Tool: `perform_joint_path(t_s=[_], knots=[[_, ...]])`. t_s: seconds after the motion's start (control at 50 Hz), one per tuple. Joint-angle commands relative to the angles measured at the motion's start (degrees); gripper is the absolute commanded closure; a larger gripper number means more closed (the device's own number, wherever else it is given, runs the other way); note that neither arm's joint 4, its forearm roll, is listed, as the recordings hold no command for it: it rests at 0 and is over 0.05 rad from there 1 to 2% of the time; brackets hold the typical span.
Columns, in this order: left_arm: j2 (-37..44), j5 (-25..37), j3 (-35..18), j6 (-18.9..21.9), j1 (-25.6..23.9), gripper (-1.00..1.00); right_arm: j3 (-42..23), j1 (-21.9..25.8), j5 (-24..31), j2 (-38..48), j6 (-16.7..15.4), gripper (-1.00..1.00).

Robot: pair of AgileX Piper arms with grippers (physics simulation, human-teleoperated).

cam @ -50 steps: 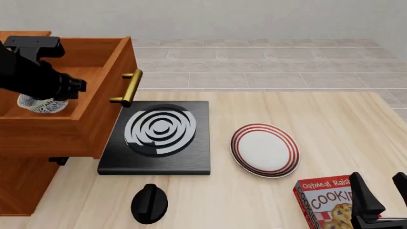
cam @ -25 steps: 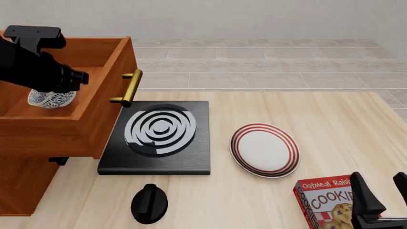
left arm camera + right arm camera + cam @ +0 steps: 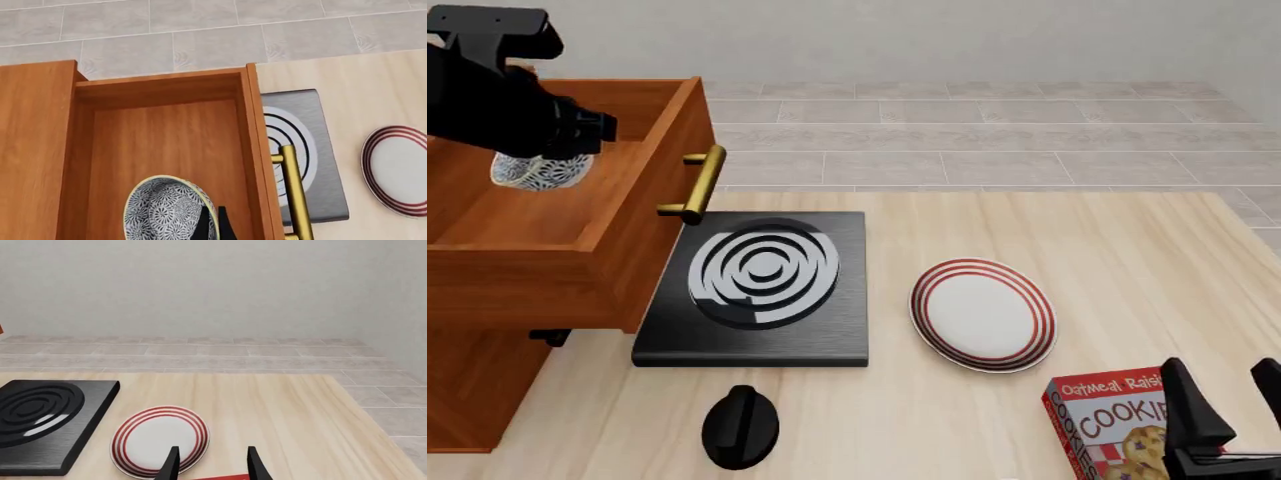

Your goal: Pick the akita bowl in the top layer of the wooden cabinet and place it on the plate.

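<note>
Up at ten o'clock, the left gripper (image 3: 212, 222) pinches the akita bowl (image 3: 539, 170) by its rim, above the open top layer (image 3: 627, 225); the right gripper (image 3: 209, 460) stands spread near the plate (image 3: 982, 314).

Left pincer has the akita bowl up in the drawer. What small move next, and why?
Probably lift it higher, to clear the drawer's front wall. The left pincer grips the akita bowl's rim, and the bowl hangs clear of the top layer's floor, while the plate lies bare past the black slab.
</note>
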Motion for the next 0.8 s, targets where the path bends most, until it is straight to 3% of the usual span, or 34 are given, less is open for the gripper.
perform_joint_path(t_s=[0.02,0.36,0.8], knots=[[-0.2,0.3,-3.7,0.1,-1.4,1.00,0.0,0.0,0.0,0.0,-0.1,-1.00],[0.8,1.6,-9.0,1.1,-3.2,1.00,-0.2,-0.1,1.9,-1.8,0.0,-1.00],[2.3,3.7,-15.1,3.5,-1.7,1.00,-0.1,0.0,1.7,-1.8,0.1,-1.00]])
